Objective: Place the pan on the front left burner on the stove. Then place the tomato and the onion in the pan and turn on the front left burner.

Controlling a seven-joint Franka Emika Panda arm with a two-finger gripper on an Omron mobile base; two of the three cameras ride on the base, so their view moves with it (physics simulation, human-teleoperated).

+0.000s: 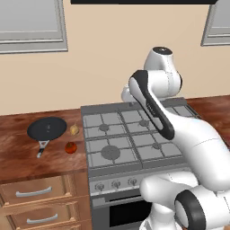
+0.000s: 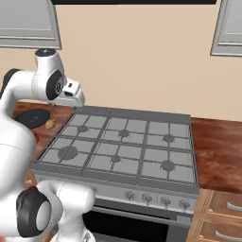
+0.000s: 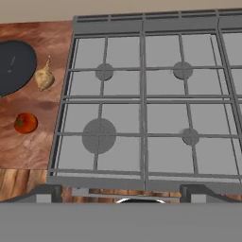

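pan (image 1: 46,129) on wooden counter (image 1: 20,155) left of stove (image 3: 144,101), onion (image 3: 44,78) just beside it, tomato (image 3: 25,122) nearer, front left burner (image 3: 99,135) bare, no legible markings, gripper opening apparently undeterminable

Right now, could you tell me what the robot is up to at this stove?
Nothing is being handled yet. The pan, onion and tomato all sit on the wooden counter left of the stove. The front left burner is bare. The arm hangs above the stove, its hand camera looking down on the grates.
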